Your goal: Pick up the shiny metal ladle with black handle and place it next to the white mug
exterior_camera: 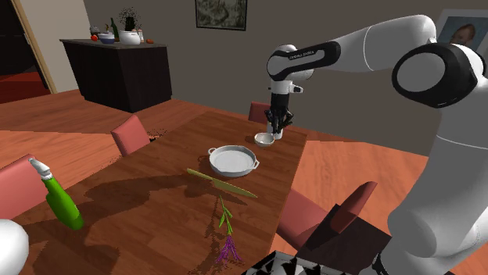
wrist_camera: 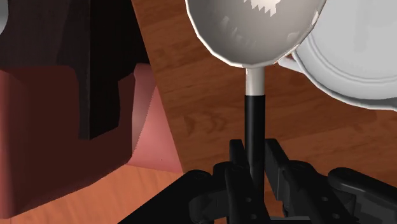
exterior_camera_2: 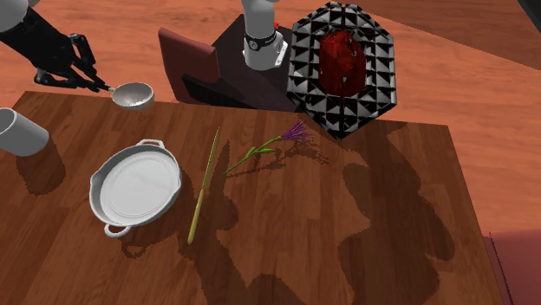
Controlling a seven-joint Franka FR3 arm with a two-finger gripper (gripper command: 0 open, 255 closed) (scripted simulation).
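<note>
Claw: black two-finger gripper (wrist_camera: 254, 160), closed on the ladle's black handle, one finger pressing each side.
Ladle: shiny metal ladle with black handle (wrist_camera: 254, 28), its round bowl empty, at the table's far left edge in the second exterior view.
Mug: plain white mug (exterior_camera_2: 19, 132), near the ladle's bowl but apart; its inside is hidden.
Dish: round white two-handled dish (exterior_camera_2: 137, 184), empty, on the brown wooden table (exterior_camera_2: 347, 225), right of the mug.
Basket: black hexagonal faceted bowl (exterior_camera_2: 381, 52), holding a dark red lump (exterior_camera_2: 342, 56).
Between dish and basket: long yellowish knife (exterior_camera_2: 205, 186), purple flower sprig (exterior_camera_2: 277, 143).
</note>
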